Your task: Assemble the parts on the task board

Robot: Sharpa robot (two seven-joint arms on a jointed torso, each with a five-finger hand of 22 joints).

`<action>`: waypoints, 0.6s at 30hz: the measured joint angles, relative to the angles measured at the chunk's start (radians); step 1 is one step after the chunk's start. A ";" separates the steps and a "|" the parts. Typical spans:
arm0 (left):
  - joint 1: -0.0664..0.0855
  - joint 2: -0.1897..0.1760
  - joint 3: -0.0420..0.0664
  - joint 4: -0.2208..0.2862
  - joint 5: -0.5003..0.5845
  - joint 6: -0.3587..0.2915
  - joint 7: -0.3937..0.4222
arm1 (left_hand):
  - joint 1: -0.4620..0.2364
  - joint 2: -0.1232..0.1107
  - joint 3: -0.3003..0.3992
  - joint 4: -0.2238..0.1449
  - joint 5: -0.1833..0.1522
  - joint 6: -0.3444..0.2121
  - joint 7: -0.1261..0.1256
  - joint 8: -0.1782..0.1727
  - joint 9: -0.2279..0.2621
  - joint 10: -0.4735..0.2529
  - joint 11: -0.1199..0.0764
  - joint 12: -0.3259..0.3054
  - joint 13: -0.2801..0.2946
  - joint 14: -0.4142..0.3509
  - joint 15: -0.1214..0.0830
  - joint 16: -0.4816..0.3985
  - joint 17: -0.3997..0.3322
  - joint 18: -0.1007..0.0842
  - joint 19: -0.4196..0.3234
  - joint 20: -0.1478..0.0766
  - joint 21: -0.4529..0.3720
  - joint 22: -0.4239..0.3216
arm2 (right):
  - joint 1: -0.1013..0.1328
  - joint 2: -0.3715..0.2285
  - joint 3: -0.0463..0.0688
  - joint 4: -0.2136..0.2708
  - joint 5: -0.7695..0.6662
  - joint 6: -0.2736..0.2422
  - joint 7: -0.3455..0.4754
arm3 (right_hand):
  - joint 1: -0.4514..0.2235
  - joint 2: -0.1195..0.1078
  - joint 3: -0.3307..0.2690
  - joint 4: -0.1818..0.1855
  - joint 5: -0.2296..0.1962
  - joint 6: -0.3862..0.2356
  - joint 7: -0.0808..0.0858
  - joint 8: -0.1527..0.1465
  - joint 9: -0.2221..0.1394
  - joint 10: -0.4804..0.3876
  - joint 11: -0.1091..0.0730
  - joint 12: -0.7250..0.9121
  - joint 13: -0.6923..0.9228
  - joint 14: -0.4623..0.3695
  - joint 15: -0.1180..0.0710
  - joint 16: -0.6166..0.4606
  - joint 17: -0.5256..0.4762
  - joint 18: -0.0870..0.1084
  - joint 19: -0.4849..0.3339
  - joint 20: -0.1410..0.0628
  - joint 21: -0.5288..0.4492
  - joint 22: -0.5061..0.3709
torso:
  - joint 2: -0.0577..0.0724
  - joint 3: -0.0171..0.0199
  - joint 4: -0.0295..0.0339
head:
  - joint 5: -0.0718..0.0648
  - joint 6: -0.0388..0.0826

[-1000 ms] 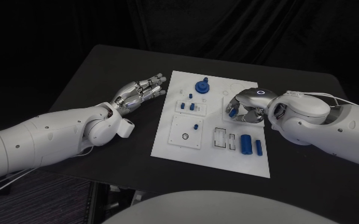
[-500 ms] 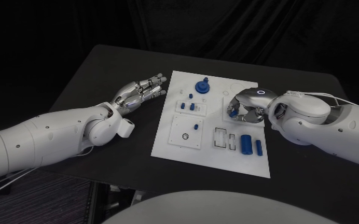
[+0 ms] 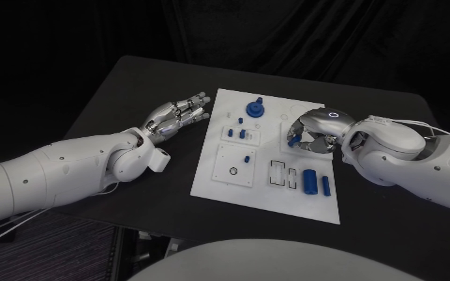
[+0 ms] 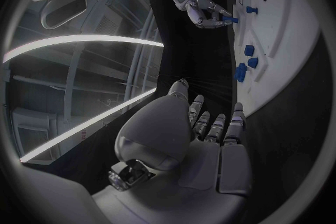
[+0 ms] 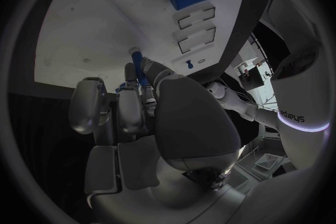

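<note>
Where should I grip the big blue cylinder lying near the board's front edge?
Take the big blue cylinder across its round sides at mid-length, coming from above. It lies flat on the task board, with a slimmer blue pin close on one side and slots on the other, so keep the fingers narrow.

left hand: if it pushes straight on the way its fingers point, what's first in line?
Probably the task board: the left hand is open, fingers aimed at its far corner near the large blue part. Height above the table is unclear.

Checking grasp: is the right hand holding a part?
Yes: the right hand pinches a small blue peg over the board.
</note>
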State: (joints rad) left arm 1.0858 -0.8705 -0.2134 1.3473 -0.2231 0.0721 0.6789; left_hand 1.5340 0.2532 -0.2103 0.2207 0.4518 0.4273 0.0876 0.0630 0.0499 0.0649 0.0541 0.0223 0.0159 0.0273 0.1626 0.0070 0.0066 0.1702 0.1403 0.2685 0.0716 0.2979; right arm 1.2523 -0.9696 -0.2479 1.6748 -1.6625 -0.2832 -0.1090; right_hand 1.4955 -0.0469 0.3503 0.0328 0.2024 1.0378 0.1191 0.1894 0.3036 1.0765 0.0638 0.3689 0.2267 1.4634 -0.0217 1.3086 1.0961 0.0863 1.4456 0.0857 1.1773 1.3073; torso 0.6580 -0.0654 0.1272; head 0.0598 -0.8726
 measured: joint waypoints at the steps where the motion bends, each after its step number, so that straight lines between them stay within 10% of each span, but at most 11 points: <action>1: 0.000 -0.001 0.000 0.000 0.000 0.000 0.000 | 0.000 0.000 0.000 0.000 0.000 0.000 0.000 0.000 0.000 0.000 0.000 0.000 0.000 0.000 0.000 0.000 0.000 0.000 0.000 0.000 0.000 0.000 | 0.001 -0.007 0.000 0.012 -0.002 -0.008 0.001 | 0.001 0.001 0.000 0.000 -0.003 0.000 0.000 0.000 0.000 0.000 0.000 0.000 0.000 0.000 0.000 0.000 0.000 0.000 0.000 0.000 0.000 0.000 | 0.000 0.0000 0.0000 | 0.001 0.000; 18: 0.000 0.004 0.000 -0.002 0.000 0.000 0.000 | 0.000 0.000 0.000 0.000 0.000 0.000 0.000 0.000 0.001 0.003 0.003 0.000 0.000 0.000 0.000 0.000 0.000 0.000 0.000 0.000 0.000 -0.004 | 0.050 0.032 0.000 0.217 -0.044 0.008 0.000 | 0.008 -0.008 0.002 -0.010 -0.007 0.000 0.000 0.000 0.015 0.005 0.005 -0.008 -0.001 0.000 0.000 0.020 0.031 0.000 0.000 0.000 0.030 0.001 | -0.001 0.0007 0.0000 | 0.022 0.000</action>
State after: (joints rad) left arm 1.0853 -0.8661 -0.2133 1.3450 -0.2230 0.0722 0.6790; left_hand 1.5340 0.2532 -0.2104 0.2207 0.4518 0.4273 0.0876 0.0630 0.0507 0.0680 0.0571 0.0222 0.0158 0.0273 0.1625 0.0070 0.0066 0.1701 0.1402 0.2685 0.0716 0.2936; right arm 1.3023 -0.9372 -0.2474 1.8914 -1.7069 -0.2756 -0.1087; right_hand 1.5040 -0.0545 0.3518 0.0231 0.1955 1.0379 0.1193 0.1896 0.3188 1.0817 0.0690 0.3608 0.2258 1.4635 -0.0216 1.3287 1.1268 0.0864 1.4456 0.0857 1.2071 1.3080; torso 0.6570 -0.0647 0.1272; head 0.0821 -0.8726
